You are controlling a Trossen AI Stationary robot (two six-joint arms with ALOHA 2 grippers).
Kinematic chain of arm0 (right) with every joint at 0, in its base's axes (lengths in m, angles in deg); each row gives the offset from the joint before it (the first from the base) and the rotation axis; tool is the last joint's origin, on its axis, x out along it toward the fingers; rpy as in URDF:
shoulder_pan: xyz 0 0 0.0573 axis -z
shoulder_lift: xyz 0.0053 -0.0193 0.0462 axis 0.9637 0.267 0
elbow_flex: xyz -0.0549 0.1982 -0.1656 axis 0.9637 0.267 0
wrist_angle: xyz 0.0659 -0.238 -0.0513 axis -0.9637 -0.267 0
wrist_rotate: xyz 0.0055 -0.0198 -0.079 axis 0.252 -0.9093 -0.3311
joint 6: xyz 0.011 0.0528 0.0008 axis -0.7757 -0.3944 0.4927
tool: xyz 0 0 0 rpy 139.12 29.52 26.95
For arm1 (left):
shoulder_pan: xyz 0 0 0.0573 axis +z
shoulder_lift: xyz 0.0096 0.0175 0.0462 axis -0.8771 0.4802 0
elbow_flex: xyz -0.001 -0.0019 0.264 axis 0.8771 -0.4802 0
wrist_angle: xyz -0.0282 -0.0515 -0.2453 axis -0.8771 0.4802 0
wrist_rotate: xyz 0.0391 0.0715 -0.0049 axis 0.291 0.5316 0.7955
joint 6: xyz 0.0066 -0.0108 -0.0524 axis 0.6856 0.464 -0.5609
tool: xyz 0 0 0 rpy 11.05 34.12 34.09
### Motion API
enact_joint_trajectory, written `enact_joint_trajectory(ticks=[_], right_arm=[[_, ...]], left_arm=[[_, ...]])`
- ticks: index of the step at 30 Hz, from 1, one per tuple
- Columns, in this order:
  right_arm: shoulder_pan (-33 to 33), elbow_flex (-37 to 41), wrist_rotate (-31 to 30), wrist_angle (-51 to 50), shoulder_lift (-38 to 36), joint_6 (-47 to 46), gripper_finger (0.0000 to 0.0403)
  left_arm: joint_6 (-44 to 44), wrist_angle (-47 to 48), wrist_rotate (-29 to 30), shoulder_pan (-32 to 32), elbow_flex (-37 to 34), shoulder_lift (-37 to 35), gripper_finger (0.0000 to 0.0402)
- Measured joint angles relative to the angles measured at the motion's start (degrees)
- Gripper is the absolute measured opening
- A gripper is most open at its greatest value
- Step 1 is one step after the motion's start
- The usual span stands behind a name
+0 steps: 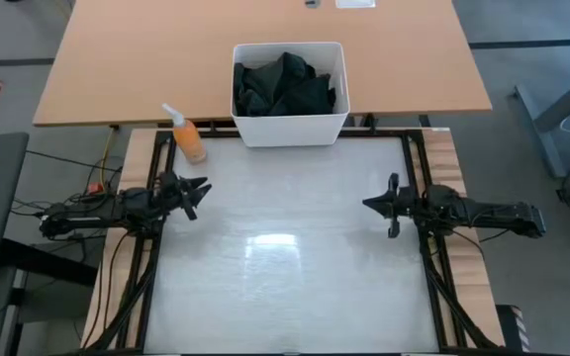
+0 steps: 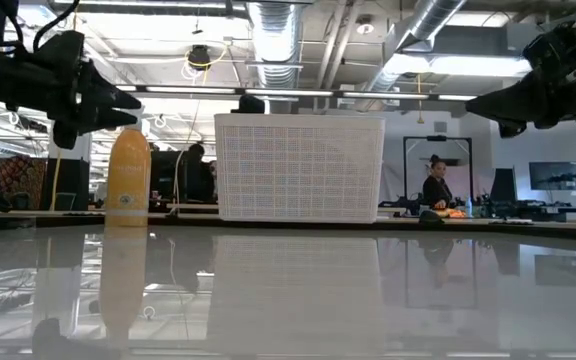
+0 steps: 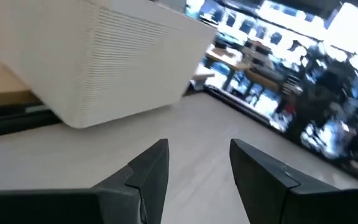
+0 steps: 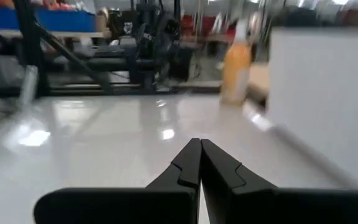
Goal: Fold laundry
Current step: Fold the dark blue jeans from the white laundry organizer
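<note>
Still unfolded, laundry sits binned at the table's far edge, so I park left gripper parted, right gripper closed.

A glossy pale surface mirrors the ceiling lights, and beyond its far edge stands a wooden desk on grey floor. Beyond that desk, silver ducts and pipes run under strip lights, and a seated person works at distant benches
</note>
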Motion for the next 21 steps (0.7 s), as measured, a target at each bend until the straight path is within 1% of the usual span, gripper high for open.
enact_joint_trajectory(ticks=[2,4,6,8,11,13,15,18,21], right_arm=[[-0.04,0.07,-0.27,6.06,0.06,3.02,0.0036],[-0.18,-0.06,-0.33,12.09,-0.05,3.45,0.0036],[0.12,-0.21,-0.45,17.22,-0.01,6.39,0.0036],[0.75,-0.18,-0.55,19.93,0.0,9.01,0.0036],[2.54,-0.2,-2.29,23.89,0.04,9.6,0.0036],[4.29,-0.21,-2.85,25.19,0.82,10.31,0.0036],[6.32,-0.21,-3.29,26.38,1.9,10.24,0.0036],[10.1,-2.38,-4.08,26.63,5.01,7.85,0.0036],[13.56,-6.33,-3.79,25.67,10.56,6.31,0.0036]], left_arm=[[-0.01,-3.93,1.29,0.0,-0.1,0.02,0.016],[1.7,-10.03,0.91,0.0,-1.04,0.23,0.016],[4.74,-17.02,-1.8,0.0,-2.8,1.63,0.016],[7.71,-20.85,-4.38,0.0,-2.85,4.32,0.016],[10.08,-25.99,-4.32,0.26,-2.84,11.18,0.016],[11.85,-31.7,-4.81,0.68,-2.59,16.8,0.016],[13.44,-34.35,-5.45,1.34,-1.47,22.67,0.016],[15.6,-36.32,-6.11,2.5,1.13,31.64,0.016],[17.32,-36.3,-6.26,3.86,4.39,39.47,0.016]])
